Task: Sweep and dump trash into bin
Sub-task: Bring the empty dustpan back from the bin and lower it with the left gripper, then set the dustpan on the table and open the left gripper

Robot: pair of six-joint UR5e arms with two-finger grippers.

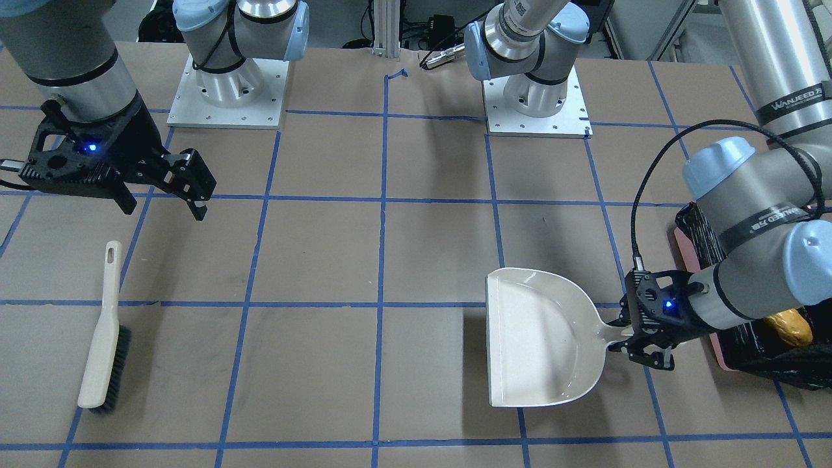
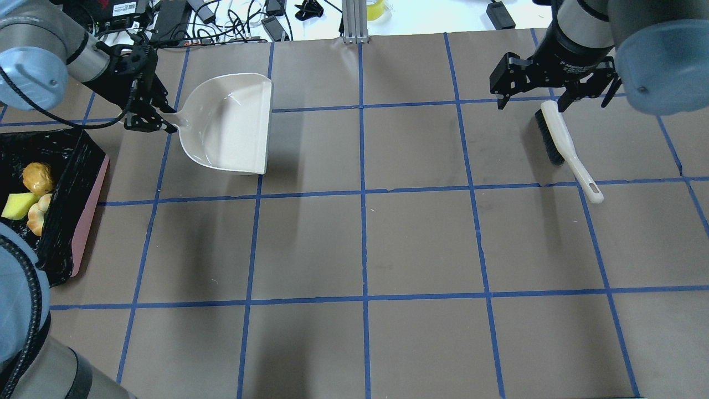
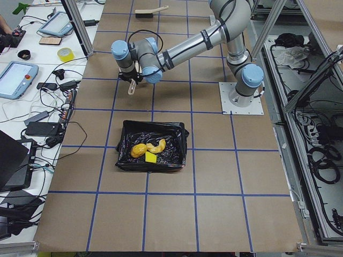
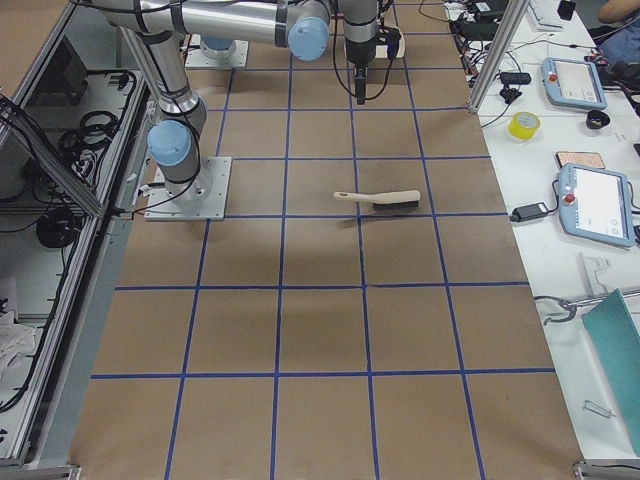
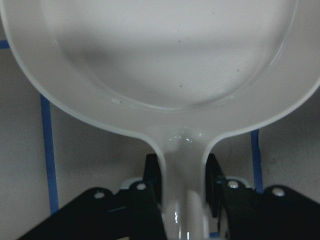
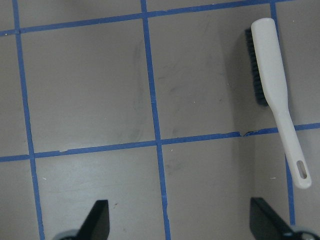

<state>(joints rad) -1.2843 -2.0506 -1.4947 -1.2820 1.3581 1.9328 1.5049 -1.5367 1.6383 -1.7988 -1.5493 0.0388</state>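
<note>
While left gripper (image 2: 166, 122) clamps the dustpan (image 2: 232, 124) handle, pan mouth facing table (image 2: 421, 238) centre, right gripper (image 1: 162, 203) hangs spread; trash (image 2: 37, 177) lies in bin (image 2: 88, 210).

Overhead and front cameras face opposite ways — sharing the bin (image 2: 88, 216)

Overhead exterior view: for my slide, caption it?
Left hand grips dustpan; trash sits in bin; right hand hovers open near brush.
</note>
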